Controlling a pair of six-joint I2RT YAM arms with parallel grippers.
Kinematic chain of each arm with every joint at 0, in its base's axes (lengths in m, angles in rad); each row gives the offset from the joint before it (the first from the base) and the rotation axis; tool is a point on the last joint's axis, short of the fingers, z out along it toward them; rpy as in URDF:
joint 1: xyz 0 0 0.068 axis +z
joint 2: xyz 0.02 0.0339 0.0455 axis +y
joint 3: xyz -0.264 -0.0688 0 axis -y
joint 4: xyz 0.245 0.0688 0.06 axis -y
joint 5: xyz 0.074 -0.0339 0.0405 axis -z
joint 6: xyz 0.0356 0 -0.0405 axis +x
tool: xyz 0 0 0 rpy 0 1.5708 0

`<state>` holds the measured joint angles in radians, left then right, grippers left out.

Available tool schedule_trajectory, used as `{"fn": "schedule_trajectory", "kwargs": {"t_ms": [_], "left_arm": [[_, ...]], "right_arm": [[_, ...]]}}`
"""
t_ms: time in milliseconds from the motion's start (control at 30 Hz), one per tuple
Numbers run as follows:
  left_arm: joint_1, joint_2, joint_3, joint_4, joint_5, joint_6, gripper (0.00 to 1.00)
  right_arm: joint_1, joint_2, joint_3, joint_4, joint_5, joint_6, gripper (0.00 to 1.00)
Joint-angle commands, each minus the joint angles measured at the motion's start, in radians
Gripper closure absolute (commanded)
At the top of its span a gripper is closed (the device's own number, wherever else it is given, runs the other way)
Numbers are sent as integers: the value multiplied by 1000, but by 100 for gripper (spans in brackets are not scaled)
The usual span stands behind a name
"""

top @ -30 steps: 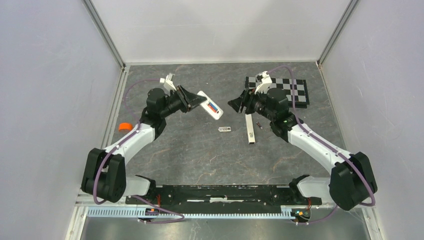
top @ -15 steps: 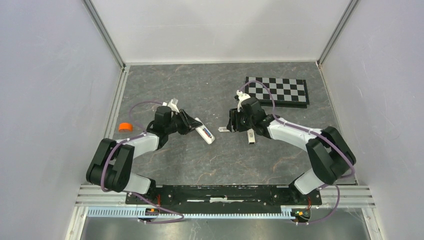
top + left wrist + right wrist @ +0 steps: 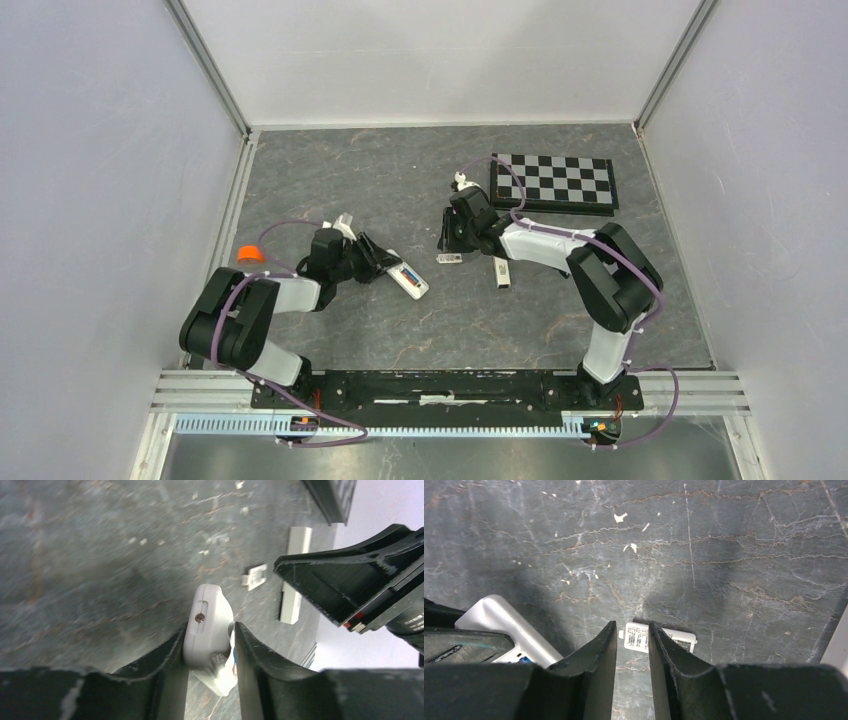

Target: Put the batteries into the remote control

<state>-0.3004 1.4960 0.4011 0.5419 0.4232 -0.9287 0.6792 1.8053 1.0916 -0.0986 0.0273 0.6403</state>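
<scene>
Left gripper [image 3: 210, 626] clamps the smooth, white, round-cornered remote control [image 3: 205, 610] on the mottled grey table [image 3: 100, 555]. Right of the remote, the right gripper [image 3: 632, 625], jaws parted, straddles a small flat white tab [image 3: 636, 639].

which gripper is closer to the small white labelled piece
Right. The right gripper straddles the piece; the left gripper sits apart from it, holding the remote control.

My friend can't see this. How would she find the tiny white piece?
Start at the checkerboard at the back. Come nearer to the right hand; the tiny white piece lies flat at its fingertips. Unlike the long white bar beside it, it is short and printed.
</scene>
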Motion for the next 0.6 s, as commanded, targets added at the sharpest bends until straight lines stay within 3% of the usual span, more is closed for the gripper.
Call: {"fn": "schedule_trajectory", "kwargs": {"t_ms": [0,233,567], "left_arm": [[3,-18,-51,1,-76,-5,52],[3,-114,-97,-111,-165,-78,25],[3,-314,-72,-509,-323,-130,6]], "right_arm": [[3,44,42,30,-1,17,66],[6,91,60,38,-24,-2,66],[11,98,53,17,-141,-129,68]]}}
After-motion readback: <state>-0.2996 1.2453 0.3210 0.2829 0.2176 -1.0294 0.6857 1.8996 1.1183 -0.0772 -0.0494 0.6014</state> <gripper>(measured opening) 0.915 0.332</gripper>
